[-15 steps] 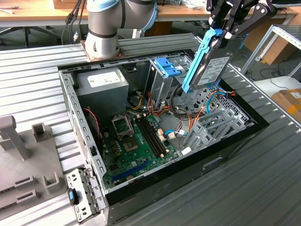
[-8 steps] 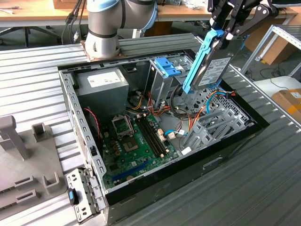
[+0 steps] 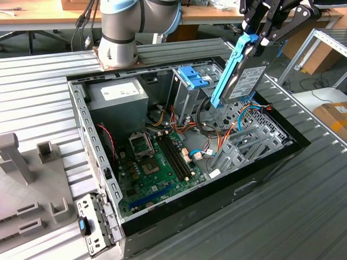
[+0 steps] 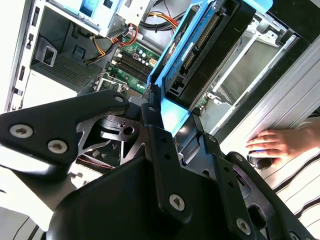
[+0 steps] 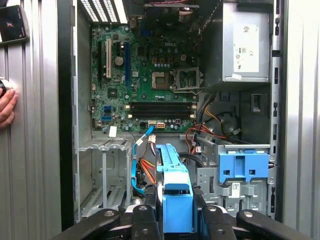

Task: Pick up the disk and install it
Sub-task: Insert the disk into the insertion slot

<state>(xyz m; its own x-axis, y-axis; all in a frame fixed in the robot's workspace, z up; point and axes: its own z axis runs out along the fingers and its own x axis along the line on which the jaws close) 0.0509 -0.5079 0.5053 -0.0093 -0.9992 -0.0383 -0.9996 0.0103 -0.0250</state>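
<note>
Gripper [image 3: 261, 38] pinching one disk [image 3: 245, 76] at its upper end; disk hangs tilted below the fingers, over the one open computer case [image 3: 81, 124], apart from the case walls; one upright cage [image 3: 184, 96] just beside it; one person's hand [image 4: 275, 142] rests outside the case.

A robotics lab or workshop is indicated. An opened computer case [image 3: 217, 196], its motherboard [image 3: 157, 162] and cabling [image 3: 179, 127] exposed, is laid on a ribbed metal worktop [image 3: 303, 216] below the gripper [image 3: 260, 40]. Wooden benches [image 3: 49, 19] are seen beyond the gripper, cardboard boxes [image 3: 333, 116] and an aluminium frame [image 3: 306, 46] near it, and grey fixtures [image 3: 12, 154] well apart from it.
</note>
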